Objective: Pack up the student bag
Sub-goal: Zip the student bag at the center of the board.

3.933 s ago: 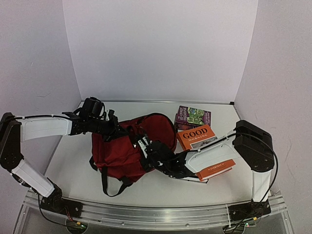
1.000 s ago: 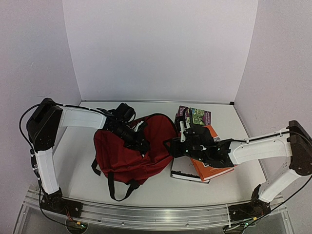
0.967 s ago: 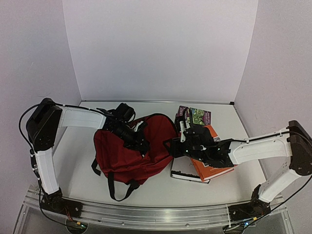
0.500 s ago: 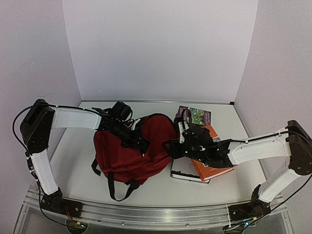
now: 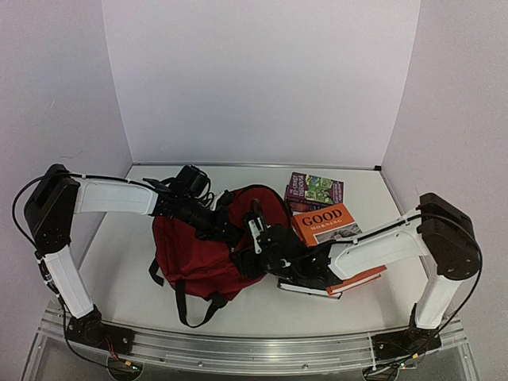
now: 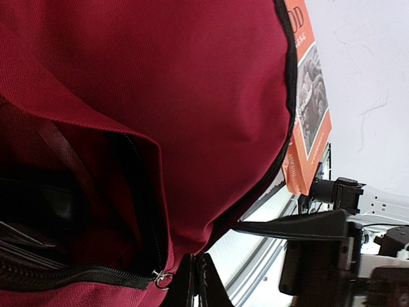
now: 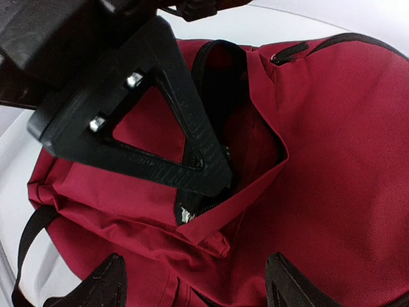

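**Right arm swinging over the bag, empty**

On the left, our left gripper (image 6: pixel 195 281) is pinching the zipper edge of the soft dark-red fabric student bag (image 5: pixel 194 262). Its fingers are pressed together on the cloth just beside the small metal zipper pull (image 6: pixel 160 276), and they are lifting the flap so the dark pocket mouth (image 6: pixel 51 211) is gaping. The bag is lying left of centre on the white table (image 5: pixel 119 238).

Half a second ago our right gripper (image 7: pixel 199 281) was hovering at the bag's right edge. It is now hanging above the bag's opening, jaws spread wide with nothing between them.

Further right, the orange paperback titled GOOD (image 5: pixel 325 224) is lying uncovered on its stack, with the purple book (image 5: pixel 316 189) behind it. No book is travelling with the arm, so we are judging that packing is not yet under way.
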Available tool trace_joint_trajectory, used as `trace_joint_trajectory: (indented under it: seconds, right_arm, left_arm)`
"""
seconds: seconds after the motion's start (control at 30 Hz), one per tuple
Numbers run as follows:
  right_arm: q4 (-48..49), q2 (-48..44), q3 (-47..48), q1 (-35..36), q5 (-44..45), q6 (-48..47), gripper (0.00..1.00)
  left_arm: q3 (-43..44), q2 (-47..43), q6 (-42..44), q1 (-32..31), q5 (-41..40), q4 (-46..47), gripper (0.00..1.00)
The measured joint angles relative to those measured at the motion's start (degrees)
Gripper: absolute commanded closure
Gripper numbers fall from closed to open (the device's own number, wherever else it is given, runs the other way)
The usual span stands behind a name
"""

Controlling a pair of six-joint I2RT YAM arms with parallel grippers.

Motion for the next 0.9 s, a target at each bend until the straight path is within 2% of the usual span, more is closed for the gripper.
trace_joint_trajectory:
  seconds: [0.2,0.47,0.67,0.7,0.83,0.9]
  right_arm:
    - [3.6,6.4,3.0,-0.1,1.5,-1.2,0.29]
    - [6.5,11.1,4.3,-0.1,3.3,-3.9,0.43]
    - [8.8,13.7,5.6,-0.1,4.4,-5.4,0.46]
    - [9.3,14.0,5.8,-0.1,4.5,-5.7,0.49]
    - [11.0,15.3,6.5,-0.1,5.1,-6.7,0.84]
    - [11.6,15.9,6.7,0.0,5.2,-7.5,0.97]
  left_arm:
    - [-0.9,-1.5,-1.3,0.0,-0.6,1.1,1.00]
    - [-0.9,-1.9,-2.6,0.0,-0.8,1.6,1.00]
    - [-0.9,-1.9,-3.1,0.0,-0.6,1.7,1.00]
    - [-0.9,-1.9,-3.1,0.0,-0.6,1.7,1.00]
    - [-0.9,-1.9,-3.3,0.0,-0.6,1.7,1.00]
    - [-0.9,-1.9,-3.6,0.0,-0.6,1.7,1.00]
